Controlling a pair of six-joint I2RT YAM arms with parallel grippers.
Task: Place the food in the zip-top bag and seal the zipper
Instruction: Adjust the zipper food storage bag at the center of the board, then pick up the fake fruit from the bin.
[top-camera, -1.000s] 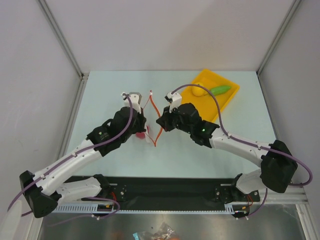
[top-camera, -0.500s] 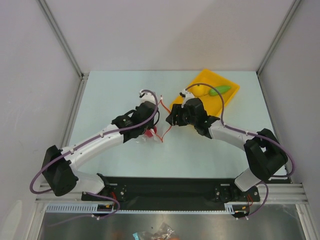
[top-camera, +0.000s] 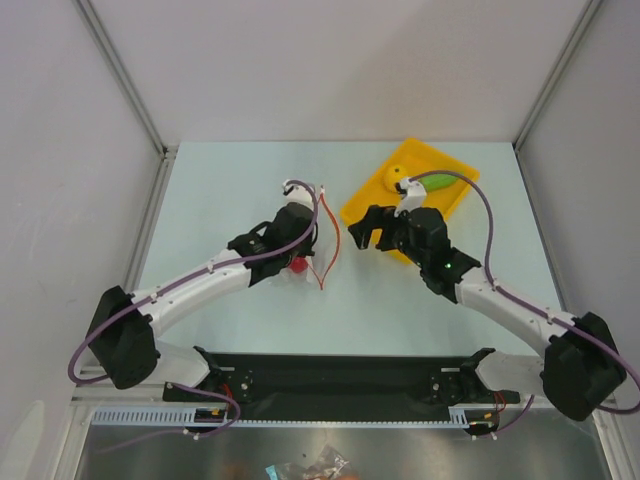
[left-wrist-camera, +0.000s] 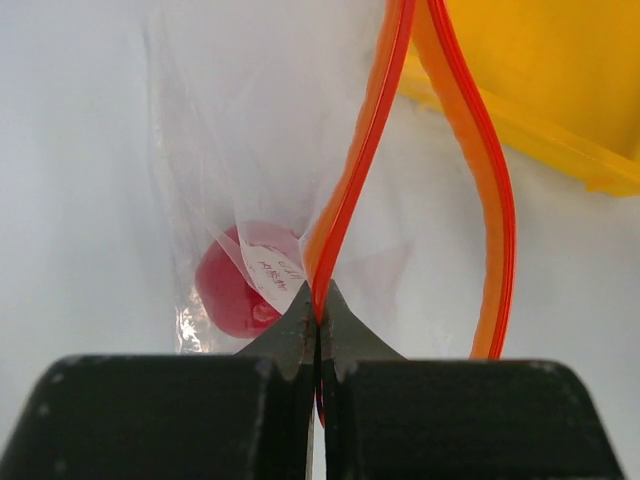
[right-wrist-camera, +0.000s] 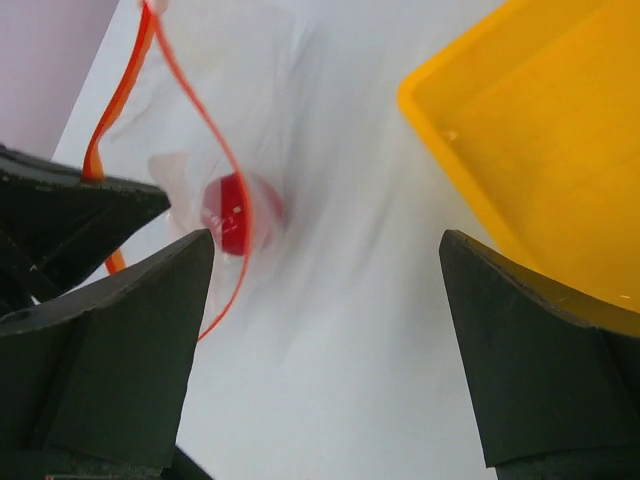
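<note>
The zip-top bag is clear plastic and hangs with its mouth spread. My left gripper is shut on one side of the red-orange zipper. The other side of the strip bows away to the right. A round red fruit lies inside the bag, low down. From above, the left gripper stands over the red fruit. My right gripper is open and empty, apart from the zipper. The lemon and the green vegetable lie in the tray.
The yellow tray sits at the back right, its near corner close to the right gripper and the bag's mouth. In the right wrist view the tray's wall rises at the right and the left gripper's finger shows at the left.
The right gripper has opened, let go of the bag's mouth and drawn back to the right. The left arm has carried the bag rightward; the mouth is narrower than before.
</note>
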